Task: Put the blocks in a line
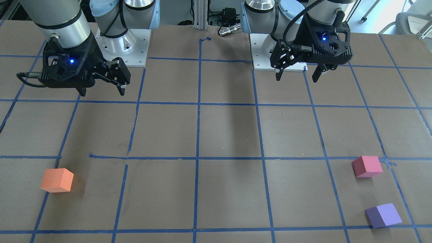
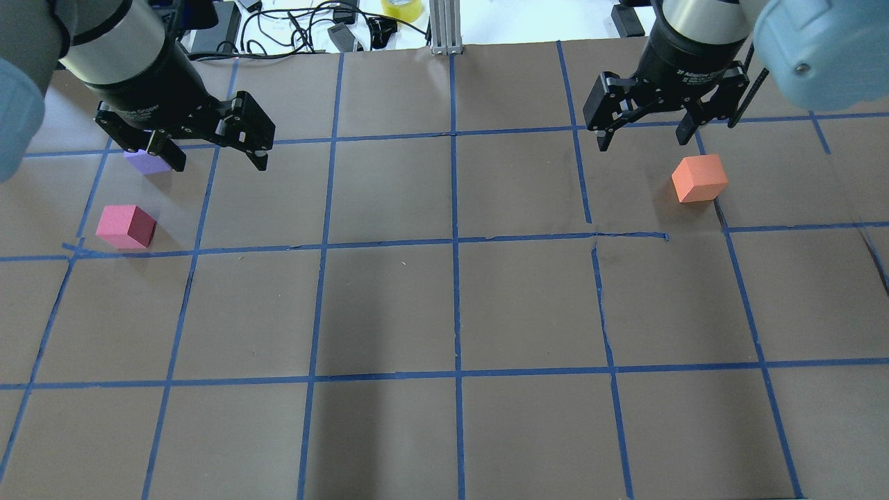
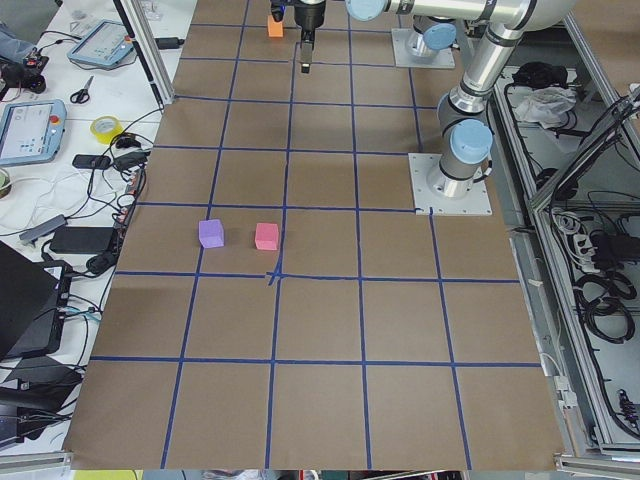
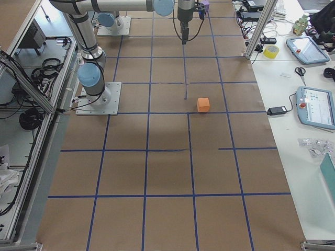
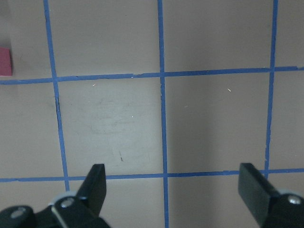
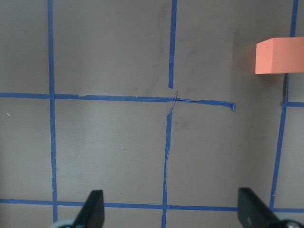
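Three foam cubes lie apart on the brown table. The orange block (image 2: 699, 178) lies on my right side and shows at the right edge of the right wrist view (image 6: 279, 56). The pinkish-red block (image 2: 126, 226) lies on my left side, and a sliver of it shows in the left wrist view (image 5: 4, 61). The purple block (image 1: 383, 215) lies just beyond it, partly hidden behind my left gripper in the overhead view (image 2: 146, 162). My left gripper (image 2: 219, 163) hangs open and empty above the table. My right gripper (image 2: 642, 142) is open and empty, raised near the orange block.
Blue tape lines (image 2: 455, 243) divide the table into squares. The two arm bases (image 1: 123, 47) (image 1: 270, 62) stand at the robot's edge. Cables and a yellow tape roll (image 2: 401, 8) lie beyond the far edge. A side bench with tablets (image 4: 314, 104) runs along that edge.
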`<state>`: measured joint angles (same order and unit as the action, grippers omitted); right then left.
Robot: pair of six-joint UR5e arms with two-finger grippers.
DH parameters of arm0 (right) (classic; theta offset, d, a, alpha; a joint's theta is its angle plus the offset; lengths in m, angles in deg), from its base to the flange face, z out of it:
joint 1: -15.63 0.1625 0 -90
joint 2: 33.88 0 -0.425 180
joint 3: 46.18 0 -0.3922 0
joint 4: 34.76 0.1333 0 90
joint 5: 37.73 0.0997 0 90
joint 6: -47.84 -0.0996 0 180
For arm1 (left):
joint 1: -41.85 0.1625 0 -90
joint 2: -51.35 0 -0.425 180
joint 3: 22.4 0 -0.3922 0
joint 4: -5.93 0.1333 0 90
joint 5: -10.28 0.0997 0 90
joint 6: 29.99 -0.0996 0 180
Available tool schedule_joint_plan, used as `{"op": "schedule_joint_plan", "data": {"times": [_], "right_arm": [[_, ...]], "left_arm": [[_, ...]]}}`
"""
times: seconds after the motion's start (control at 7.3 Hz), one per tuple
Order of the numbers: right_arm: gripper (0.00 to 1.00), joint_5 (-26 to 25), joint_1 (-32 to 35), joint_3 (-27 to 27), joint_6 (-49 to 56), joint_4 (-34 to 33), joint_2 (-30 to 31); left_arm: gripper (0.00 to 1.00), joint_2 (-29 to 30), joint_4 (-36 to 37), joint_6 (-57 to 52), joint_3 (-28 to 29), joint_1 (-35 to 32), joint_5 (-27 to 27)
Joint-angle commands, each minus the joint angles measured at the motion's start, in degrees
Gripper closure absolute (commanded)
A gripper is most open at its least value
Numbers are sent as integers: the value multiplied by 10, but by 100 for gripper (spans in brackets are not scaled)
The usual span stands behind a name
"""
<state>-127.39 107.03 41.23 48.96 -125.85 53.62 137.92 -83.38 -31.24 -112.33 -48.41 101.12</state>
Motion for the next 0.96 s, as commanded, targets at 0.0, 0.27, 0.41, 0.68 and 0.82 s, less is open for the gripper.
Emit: {"op": "schedule_joint_plan", "data": {"times": [0.0,0.27,0.41,0.68,0.82], "right_arm": [[0,-3,0,0,-3,-2,0],[0,-3,0,0,-6,-1,0],[0,-4,0,0,-6,2,0],[0,-34,-7,0,-7,2,2],[0,-113,-13,2,0,2,-6]], "left_arm": [[0,3,3,-1,-1,2,-1],[0,1,-1,-2,-1,2,-1],[0,4,3,-2,-1,2,-1],[0,-2,2,-2,-1,2,-1],[0,1,3,-2,-1,2,-1]]}}
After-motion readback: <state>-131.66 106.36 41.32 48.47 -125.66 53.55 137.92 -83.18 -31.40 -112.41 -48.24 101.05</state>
